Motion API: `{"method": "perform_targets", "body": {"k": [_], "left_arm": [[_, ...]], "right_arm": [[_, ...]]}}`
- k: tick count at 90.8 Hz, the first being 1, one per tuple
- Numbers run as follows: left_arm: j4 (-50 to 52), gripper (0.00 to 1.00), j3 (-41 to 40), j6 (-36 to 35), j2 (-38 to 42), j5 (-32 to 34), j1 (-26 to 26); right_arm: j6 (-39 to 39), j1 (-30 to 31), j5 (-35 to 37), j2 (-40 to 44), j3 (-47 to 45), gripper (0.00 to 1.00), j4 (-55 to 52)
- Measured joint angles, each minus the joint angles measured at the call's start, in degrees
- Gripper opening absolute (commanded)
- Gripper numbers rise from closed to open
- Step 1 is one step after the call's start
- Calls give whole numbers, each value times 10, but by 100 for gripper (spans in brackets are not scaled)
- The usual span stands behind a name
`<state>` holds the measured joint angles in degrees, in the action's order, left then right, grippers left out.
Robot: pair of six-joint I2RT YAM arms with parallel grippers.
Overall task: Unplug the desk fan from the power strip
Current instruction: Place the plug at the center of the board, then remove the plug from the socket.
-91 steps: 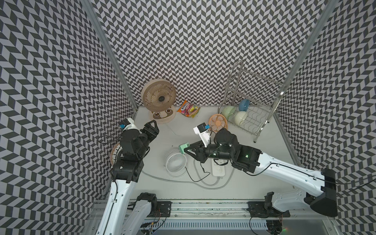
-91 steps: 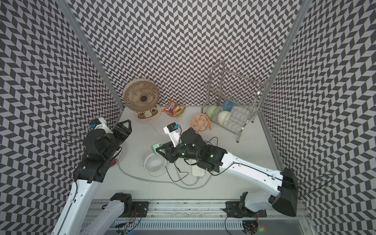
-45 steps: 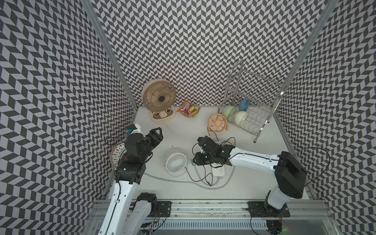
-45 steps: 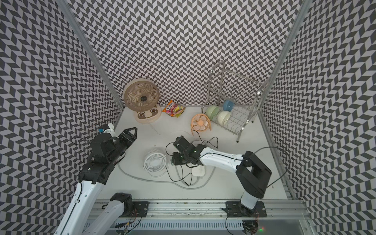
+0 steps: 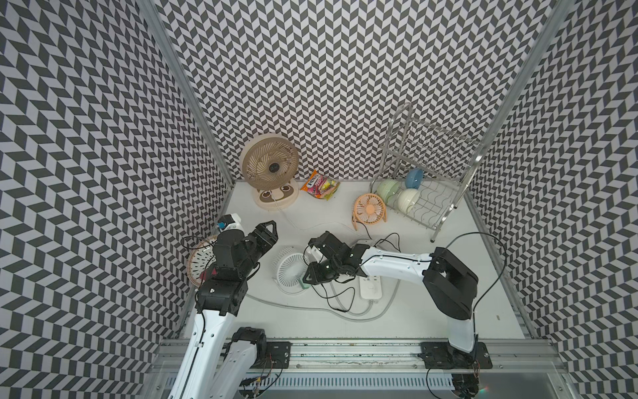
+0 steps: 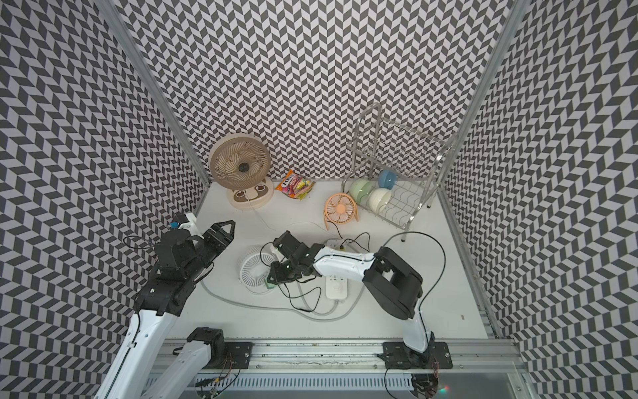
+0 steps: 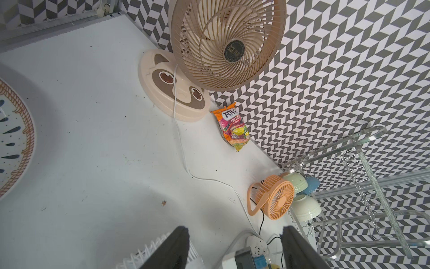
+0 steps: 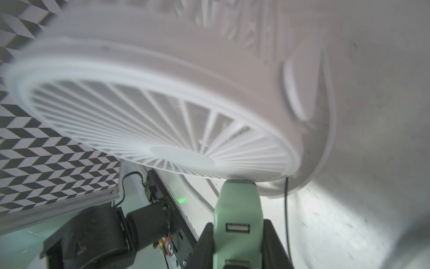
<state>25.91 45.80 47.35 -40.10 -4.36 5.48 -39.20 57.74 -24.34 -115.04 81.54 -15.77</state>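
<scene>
A white desk fan (image 5: 291, 271) (image 6: 255, 273) stands on the table, its face tilted up toward the front. My right gripper (image 5: 308, 276) (image 8: 237, 233) is shut on a mint-green USB plug adapter (image 8: 237, 205) (image 6: 271, 284), held low against the fan's rim. A thin black cable (image 8: 286, 209) runs beside it. The adapter is clear of the white power strip (image 5: 371, 288) (image 6: 336, 288), which lies partly under my right forearm. My left gripper (image 5: 271, 228) (image 7: 235, 233) hovers open left of the fan with nothing between its fingers.
At the back stand a large beige fan (image 5: 271, 169), a candy bag (image 5: 320, 182), a small orange fan (image 5: 369, 209) and a wire dish rack (image 5: 431, 193) with bowls. A patterned plate (image 5: 200, 262) lies under my left arm. A grey cable (image 5: 379, 311) loops at the front.
My right arm has folded back and brought the green adapter down toward the front, beside the white fan. My left gripper has shifted slightly right and nearer.
</scene>
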Motion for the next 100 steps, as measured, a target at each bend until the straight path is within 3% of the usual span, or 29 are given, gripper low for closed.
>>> {"method": "perform_targets", "body": {"k": [5,15,25,36,41,52,74,100], "left_arm": [[0,69,0,0,0,0,0],[0,69,0,-2,-2,-5,0],[0,70,0,-7,-12,-13,0],[-3,72,-1,-17,-18,-29,0],[-15,77,-5,-24,-17,-46,0],[-62,82,-31,-37,-7,-87,0],[-140,81,-52,-39,-42,-140,20],[-210,69,-46,-10,-201,-71,254]], "right_arm": [[3,0,-5,-21,27,21,9],[8,0,-10,-49,61,36,17],[20,-2,-7,-57,67,58,19],[49,-8,7,-49,52,91,20],[68,-13,22,-28,20,99,22],[107,-36,62,55,-71,100,6],[146,-81,168,269,-184,98,-37],[130,-184,222,354,-283,74,-71]]}}
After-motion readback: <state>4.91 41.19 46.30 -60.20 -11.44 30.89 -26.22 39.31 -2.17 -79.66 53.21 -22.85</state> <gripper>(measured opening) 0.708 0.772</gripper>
